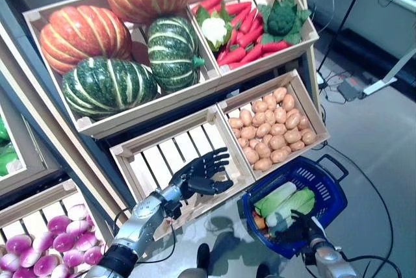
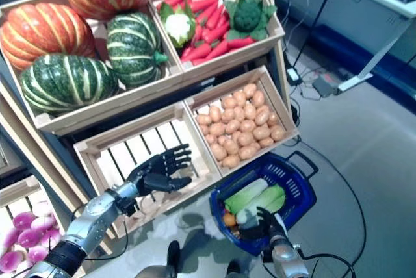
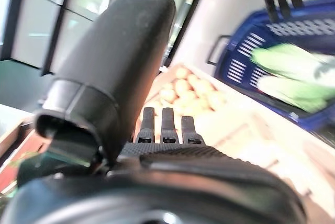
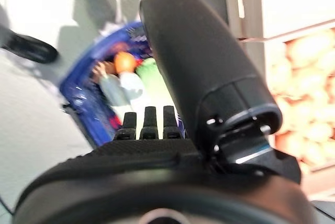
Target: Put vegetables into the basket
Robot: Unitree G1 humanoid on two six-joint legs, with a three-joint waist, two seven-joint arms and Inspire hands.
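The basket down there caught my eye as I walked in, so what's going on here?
A humanoid robot is collecting vegetables from a crate shelf. Its right robot hand is open at the near rim of the blue basket, which already holds pale green vegetables and something orange. Its left robot hand hovers open and empty over the bare slatted crate, beside the potato crate.

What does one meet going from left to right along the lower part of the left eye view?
Purple and white round vegetables → the left hand, open over the empty wooden slatted crate → the blue plastic basket holding pale green leafy vegetables, with the right hand at its near rim.
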